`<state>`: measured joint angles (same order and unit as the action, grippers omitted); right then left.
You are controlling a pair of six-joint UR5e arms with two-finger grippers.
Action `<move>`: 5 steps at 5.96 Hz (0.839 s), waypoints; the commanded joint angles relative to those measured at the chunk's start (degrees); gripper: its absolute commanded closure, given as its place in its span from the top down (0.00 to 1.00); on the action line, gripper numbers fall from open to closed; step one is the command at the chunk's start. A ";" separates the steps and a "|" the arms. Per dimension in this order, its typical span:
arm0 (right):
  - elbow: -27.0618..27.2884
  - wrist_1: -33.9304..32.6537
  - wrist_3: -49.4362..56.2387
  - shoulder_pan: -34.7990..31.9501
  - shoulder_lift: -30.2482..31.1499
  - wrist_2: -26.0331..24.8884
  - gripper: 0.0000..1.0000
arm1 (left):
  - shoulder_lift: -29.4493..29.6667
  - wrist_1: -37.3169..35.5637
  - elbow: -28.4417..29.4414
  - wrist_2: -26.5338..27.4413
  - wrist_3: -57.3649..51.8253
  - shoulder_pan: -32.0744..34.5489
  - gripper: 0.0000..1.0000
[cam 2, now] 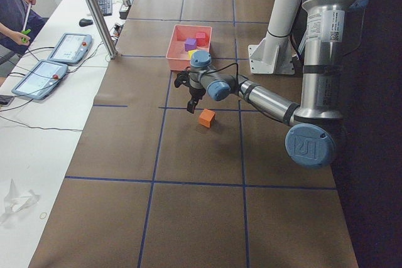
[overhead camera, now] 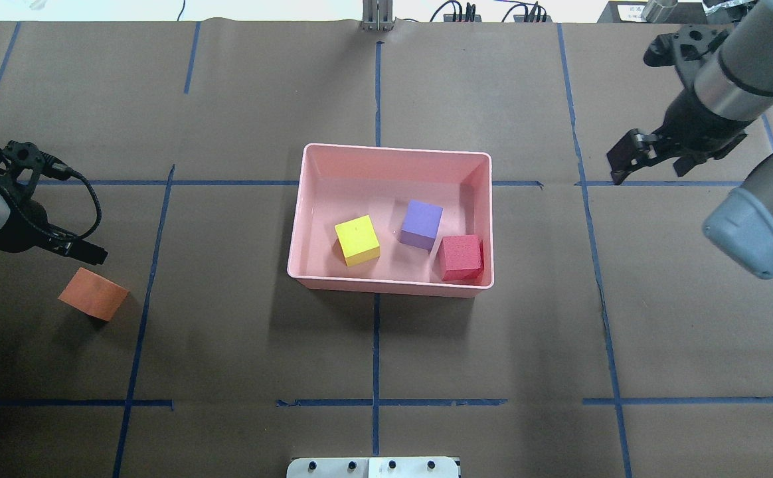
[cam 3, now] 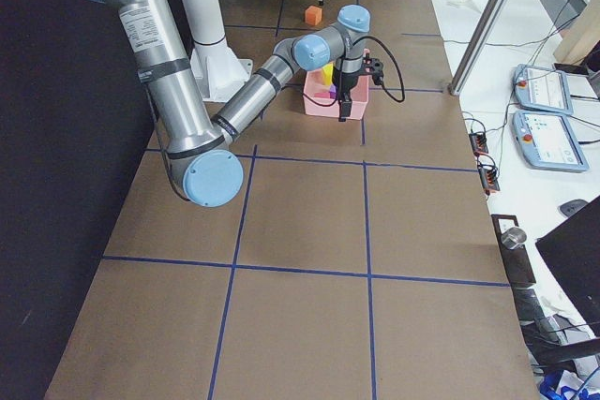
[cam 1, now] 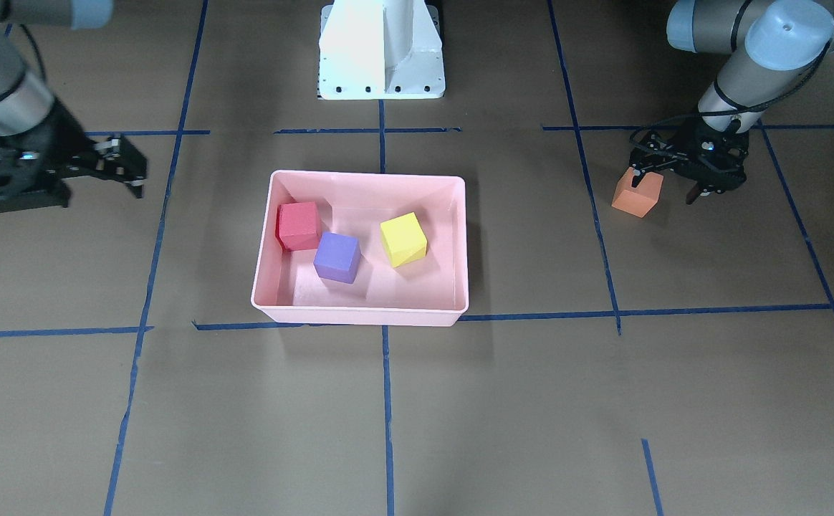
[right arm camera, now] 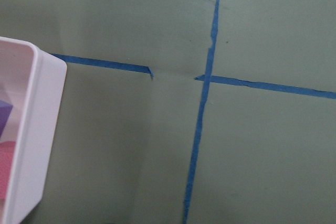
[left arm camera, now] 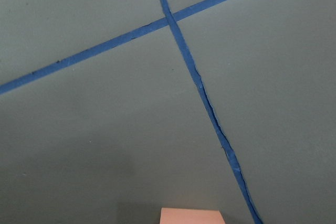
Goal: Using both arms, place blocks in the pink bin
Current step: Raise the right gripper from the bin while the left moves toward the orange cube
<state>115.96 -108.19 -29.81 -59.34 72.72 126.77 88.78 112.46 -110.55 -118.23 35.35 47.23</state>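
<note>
One table point(cam 1: 460, 430) carries everything. Two sets of fingers hang released, grasping nothing: left fingers point(cam 1: 693, 192) near its left edge, right fingers point(overhead camera: 621, 162) near its right. One pink bin point(cam 1: 360, 312) mid-table holds three blocks: red block point(cam 1: 299, 226), purple block point(cam 1: 337, 256) and yellow block point(cam 1: 403, 239). We see one orange block point(cam 1: 635, 197) on the table just beside the left fingers.

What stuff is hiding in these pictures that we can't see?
- Left wrist view: the bottom edge cuts off the orange block; only a strip shows.
- Right wrist view: the left edge cuts off most of the pink bin.
- Front-facing view: the left gripper overlaps the orange block; contact unclear.
- Exterior right view: the right arm crosses the pink bin, hiding part of its inside.
</note>
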 commanded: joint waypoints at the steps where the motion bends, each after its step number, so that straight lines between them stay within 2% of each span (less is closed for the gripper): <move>1: 0.06 0.09 9.75 -4.81 4.96 1.55 1.00 | -0.19 1.97 1.65 0.72 1.48 -2.66 1.00; 5: -0.12 0.35 10.04 -4.73 6.20 1.55 1.00 | -0.63 1.89 3.76 0.72 1.92 -4.96 1.00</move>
<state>115.87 -107.93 -19.86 -64.08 78.61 128.32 88.23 114.38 -107.29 -117.55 37.20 42.53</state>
